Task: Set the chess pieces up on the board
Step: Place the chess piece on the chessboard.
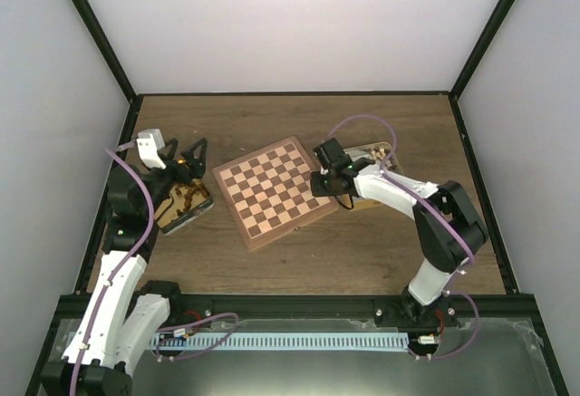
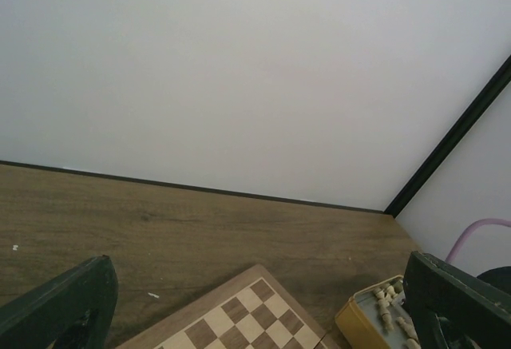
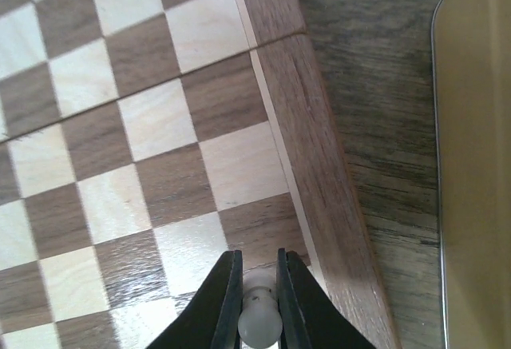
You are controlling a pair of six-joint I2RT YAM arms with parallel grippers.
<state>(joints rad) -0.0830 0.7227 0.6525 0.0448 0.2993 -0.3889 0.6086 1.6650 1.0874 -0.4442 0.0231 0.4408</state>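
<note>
The board (image 1: 270, 188) lies at the table's middle, turned a little, with no piece standing on it in the top view. My right gripper (image 1: 320, 183) is over the board's right edge. In the right wrist view it (image 3: 259, 285) is shut on a pale cream chess piece (image 3: 260, 321), held just above the squares beside the board's rim (image 3: 307, 133). My left gripper (image 1: 188, 155) is open and empty above the left tin (image 1: 186, 203), which holds dark pieces. In the left wrist view its fingers (image 2: 68, 305) stand wide apart, with a board corner (image 2: 239, 317) between them.
A right tin (image 1: 373, 157) with cream pieces (image 2: 389, 307) sits just right of the board; its yellowish wall (image 3: 479, 173) shows close to my right gripper. Black frame posts and white walls enclose the table.
</note>
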